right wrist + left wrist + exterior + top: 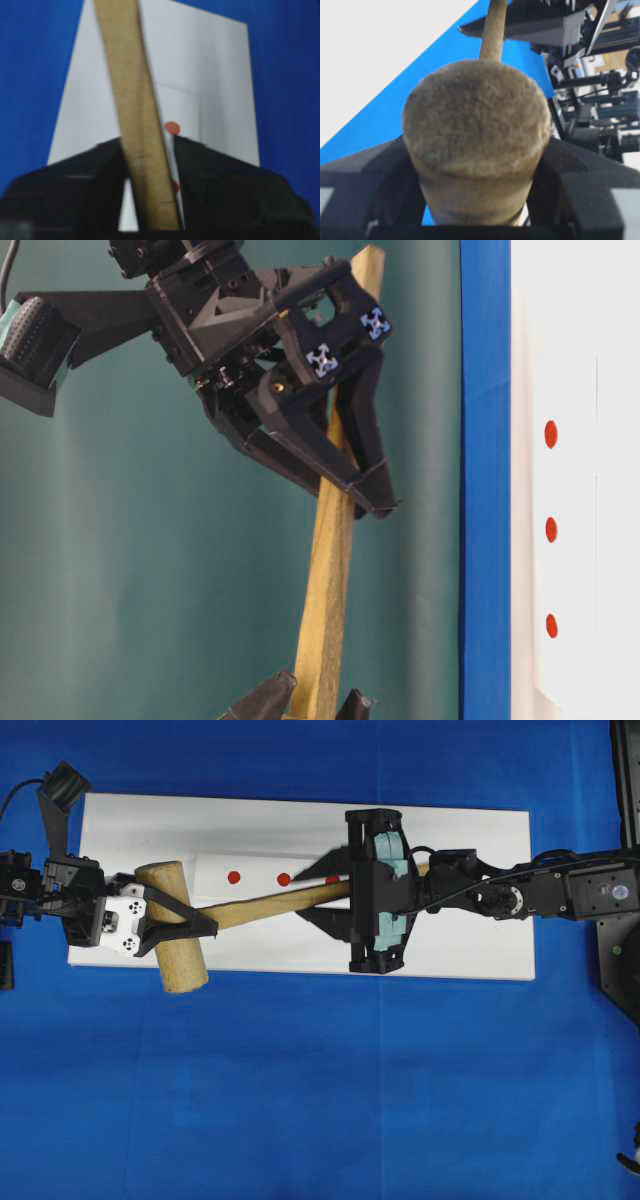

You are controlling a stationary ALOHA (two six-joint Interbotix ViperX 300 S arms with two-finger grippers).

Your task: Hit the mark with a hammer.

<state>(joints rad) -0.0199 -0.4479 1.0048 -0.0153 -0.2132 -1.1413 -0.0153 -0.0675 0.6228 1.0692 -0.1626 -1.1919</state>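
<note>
The hammer, a light-brown wooden mallet, lies across the white board (480, 850) with its thick head (178, 945) at the left and its handle (265, 906) running right. My left gripper (195, 920) is shut on the head (475, 130), its fingers pressed to both sides. My right gripper (305, 897) is shut on the handle (132, 100) near its far end. Three red marks sit on a paper strip: one (233, 877), a second (283, 879), and a third (332, 879) half hidden by a right finger. In the table-level view the handle (330, 580) hangs clear of the board.
The board lies on a blue cloth (300, 1100). The right arm (560, 892) stretches in from the right edge, and its teal wrist camera (388, 885) sits over the board. A black stand (625, 870) borders the far right.
</note>
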